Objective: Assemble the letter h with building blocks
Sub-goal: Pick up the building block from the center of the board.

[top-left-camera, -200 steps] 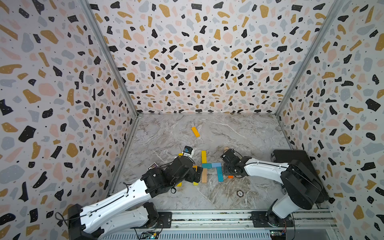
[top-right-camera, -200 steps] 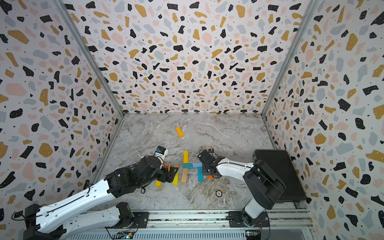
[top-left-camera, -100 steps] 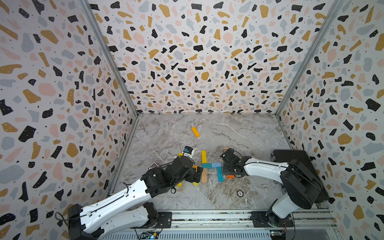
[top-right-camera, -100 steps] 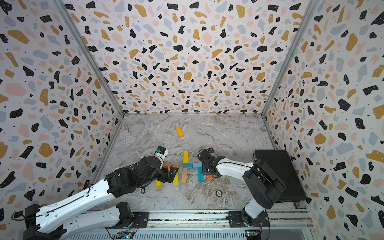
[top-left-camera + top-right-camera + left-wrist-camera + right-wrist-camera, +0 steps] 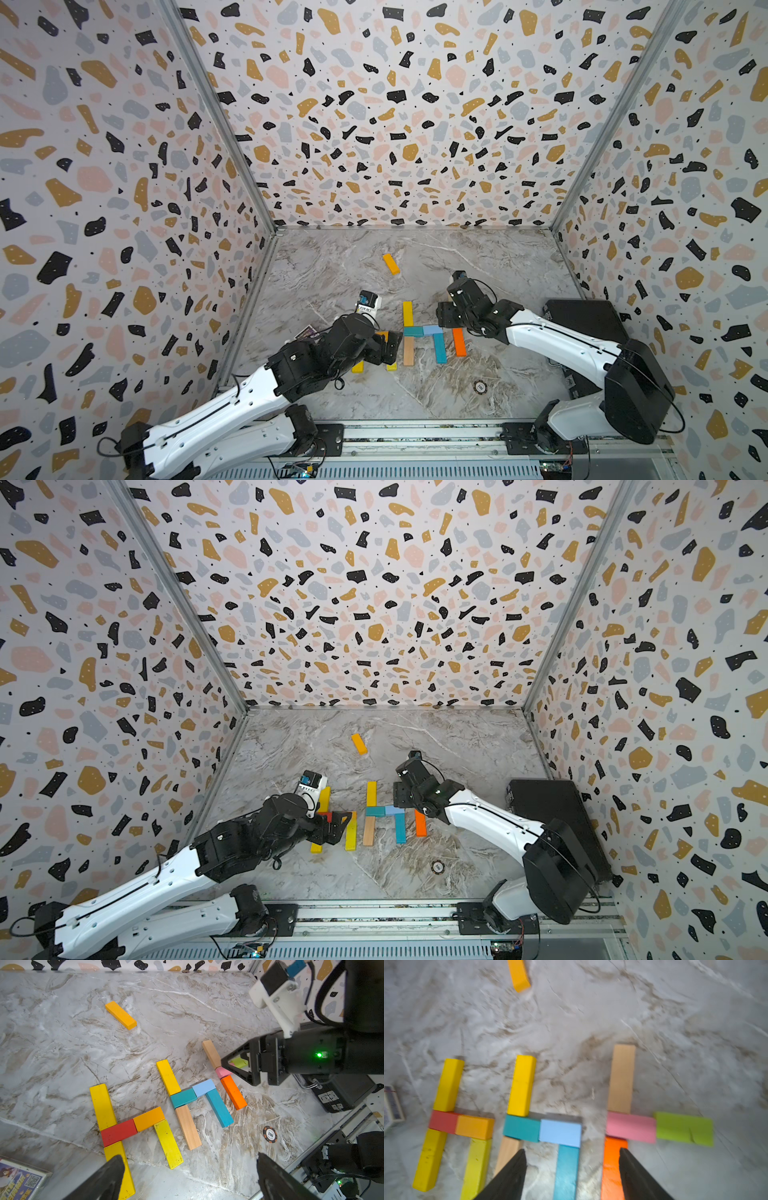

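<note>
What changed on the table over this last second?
The right fingers opened, releasing the orange block, and drew up and away from it, so it now lies fully in view. The left fingers, wide open, and the other blocks stayed put.

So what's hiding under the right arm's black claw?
The right gripper hides that spot in both top views. The wrist views show a pink block abutting an orange block, and a green block end-on to the pink.

Near the bench's (image 5: 415,399) front edge lie a yellow, red and orange wooden-bar h (image 5: 118,1132); a yellow, teal, blue and plain-wood h (image 5: 184,1097); and touching plain, pink, green, orange bars (image 5: 631,1127). An amber bar (image 5: 391,263) lies apart, farther back.
</note>
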Controlling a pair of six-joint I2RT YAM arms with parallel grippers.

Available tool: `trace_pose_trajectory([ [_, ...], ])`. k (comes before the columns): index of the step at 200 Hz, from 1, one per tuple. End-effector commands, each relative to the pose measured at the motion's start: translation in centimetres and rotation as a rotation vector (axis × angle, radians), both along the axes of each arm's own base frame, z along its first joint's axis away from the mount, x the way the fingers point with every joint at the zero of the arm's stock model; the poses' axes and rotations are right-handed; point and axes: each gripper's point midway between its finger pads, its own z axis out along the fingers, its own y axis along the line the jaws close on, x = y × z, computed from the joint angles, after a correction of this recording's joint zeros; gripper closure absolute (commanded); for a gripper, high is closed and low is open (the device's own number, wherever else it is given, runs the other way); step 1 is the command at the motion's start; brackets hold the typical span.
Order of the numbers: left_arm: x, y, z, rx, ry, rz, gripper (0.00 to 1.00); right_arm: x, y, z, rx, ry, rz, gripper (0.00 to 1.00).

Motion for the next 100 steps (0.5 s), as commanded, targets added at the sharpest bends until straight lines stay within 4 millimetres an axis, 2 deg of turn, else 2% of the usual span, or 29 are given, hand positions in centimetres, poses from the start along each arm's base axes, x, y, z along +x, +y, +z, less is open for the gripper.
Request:
trace_pose_trajectory([
  [1, 0.3, 1.1, 1.9, -0.009, -0.060, 0.029, 0.01, 2.3, 3.8, 0.6, 0.014, -0.040, 0.130, 0.27],
  [26, -0.3, 2.1, 1.9, -0.014, -0.062, 0.032, 0.01, 6.0, 6.0, -0.6, -0.084, -0.047, 0.150, 0.24],
  [59, -1.1, 3.5, 1.5, -0.019, -0.061, 0.044, 0.01, 10.9, 7.4, -3.2, -0.170, -0.019, 0.131, 0.23],
  [100, -1.6, 4.0, 1.2, -0.041, -0.066, 0.043, 0.01, 14.7, 9.7, -5.3, -0.142, 0.009, 0.145, 0.24],
])
